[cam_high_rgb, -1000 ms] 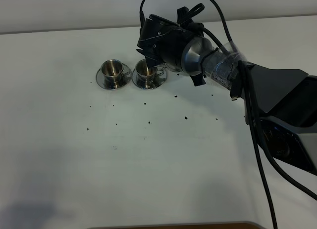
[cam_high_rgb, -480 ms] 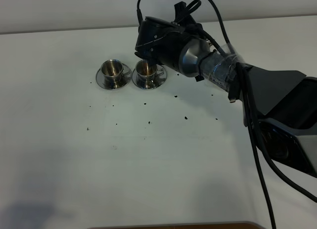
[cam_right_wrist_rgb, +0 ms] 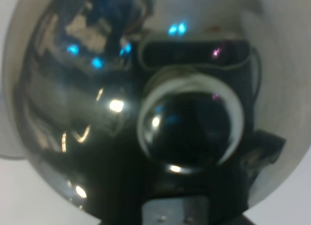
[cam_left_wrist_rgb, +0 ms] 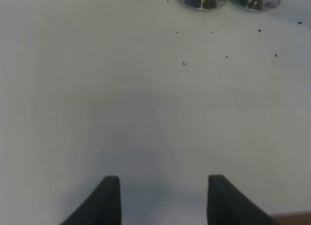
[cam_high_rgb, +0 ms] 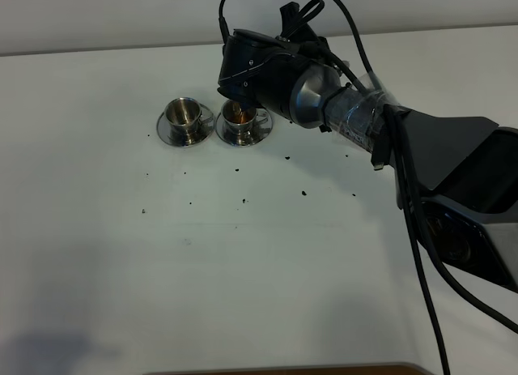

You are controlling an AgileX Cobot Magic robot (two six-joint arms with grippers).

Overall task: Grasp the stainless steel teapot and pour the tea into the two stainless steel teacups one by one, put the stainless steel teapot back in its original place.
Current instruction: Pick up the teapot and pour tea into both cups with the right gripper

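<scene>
Over the last second the stainless steel teapot (cam_right_wrist_rgb: 87, 103), clamped in the closed right gripper (cam_high_rgb: 263, 67), was tipped further above the right-hand teacup (cam_high_rgb: 239, 120), where amber tea was seen. The left-hand teacup (cam_high_rgb: 184, 112) appeared empty, so the second pour was judged outstanding.

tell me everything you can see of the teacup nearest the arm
This teacup is small, shiny steel, with a side handle, upright on its round steel saucer, close beside the other teacup. Amber tea shows inside. The right arm's dark end hangs just above; whether anything touches it, I cannot tell.
</scene>
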